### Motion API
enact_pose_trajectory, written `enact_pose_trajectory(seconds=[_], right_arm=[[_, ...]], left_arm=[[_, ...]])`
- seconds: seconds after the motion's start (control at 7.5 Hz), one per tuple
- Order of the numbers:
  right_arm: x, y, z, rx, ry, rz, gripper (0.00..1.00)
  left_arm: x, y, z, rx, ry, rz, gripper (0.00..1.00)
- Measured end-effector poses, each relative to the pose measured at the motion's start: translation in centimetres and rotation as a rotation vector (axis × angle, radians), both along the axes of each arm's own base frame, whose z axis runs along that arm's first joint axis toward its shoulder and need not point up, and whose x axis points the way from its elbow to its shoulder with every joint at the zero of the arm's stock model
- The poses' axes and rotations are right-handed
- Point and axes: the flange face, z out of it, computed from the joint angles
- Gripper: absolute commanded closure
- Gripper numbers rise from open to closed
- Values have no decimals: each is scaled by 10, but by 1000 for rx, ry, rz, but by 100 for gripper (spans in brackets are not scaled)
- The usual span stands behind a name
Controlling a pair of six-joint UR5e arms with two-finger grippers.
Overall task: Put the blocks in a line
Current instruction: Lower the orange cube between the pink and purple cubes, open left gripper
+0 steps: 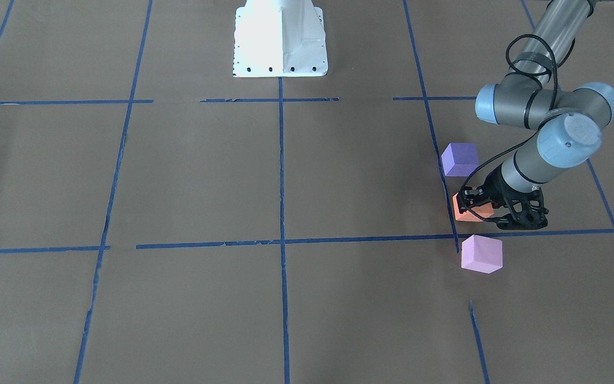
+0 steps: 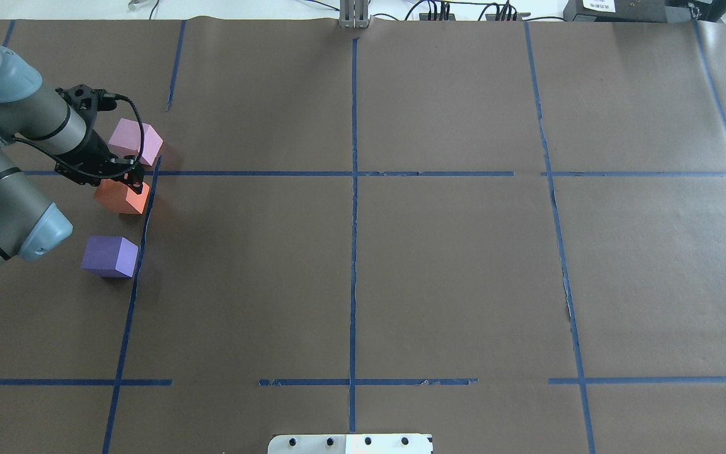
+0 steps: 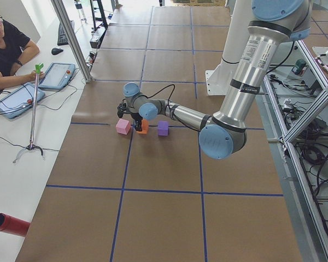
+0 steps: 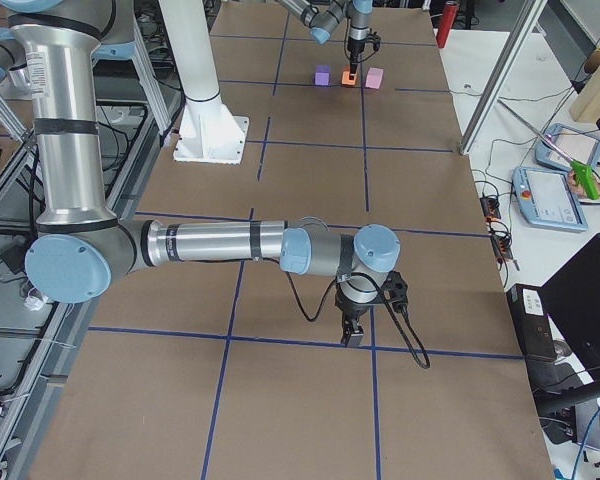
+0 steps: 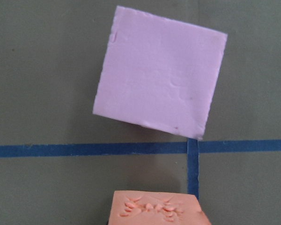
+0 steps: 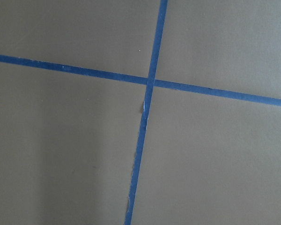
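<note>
1. Left gripper [image 2: 131, 181] hangs over the orange block [image 2: 118, 198] with its black fingers down at the cube's top edge. I cannot tell whether they pinch the cube or stand clear of it.
2. The right gripper [image 4: 352, 338] points down at the table near a tape crossing, well apart from the cubes. It shows only from the side, so I cannot tell how its jaws stand.
3. Brown paper [image 2: 451, 271] covers the whole table, and blue tape lines [image 2: 353, 252] divide it into large squares. The tape is frayed and broken in places.
4. The white robot base [image 1: 280, 40] stands at the table's middle edge.
5. An operator [image 3: 3, 46] in a black shirt sits at a white side table. Tablets [image 3: 57, 75] lie on it, and aluminium frame posts [image 3: 71, 38] rise beside it.
6. The three cubes form a row along one tape line on the robot's left, with gaps between them. The pink block [image 2: 142, 142] is farthest from the robot, the orange one is in the middle, and the violet-blue block [image 2: 109, 255] is nearest.
7. The pink cube sits turned a little, one corner at a tape crossing. The orange one lies just beside the tape.
8. From the front, the left wrist and its black cable [image 1: 531, 58] hide part of the orange cube.
9. All three cubes are matte and foam-like with sharp edges. The orange top carries small pits, and the pink top has faint creases.
</note>
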Motion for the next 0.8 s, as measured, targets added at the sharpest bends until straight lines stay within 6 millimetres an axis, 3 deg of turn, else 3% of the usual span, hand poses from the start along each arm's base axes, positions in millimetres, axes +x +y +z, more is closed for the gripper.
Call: enact_pose_trajectory(seconds=[0.8], right_arm=[[0, 0, 0, 0, 0, 0, 0]], left_arm=[[-4, 0, -9, 5, 10, -11, 0]])
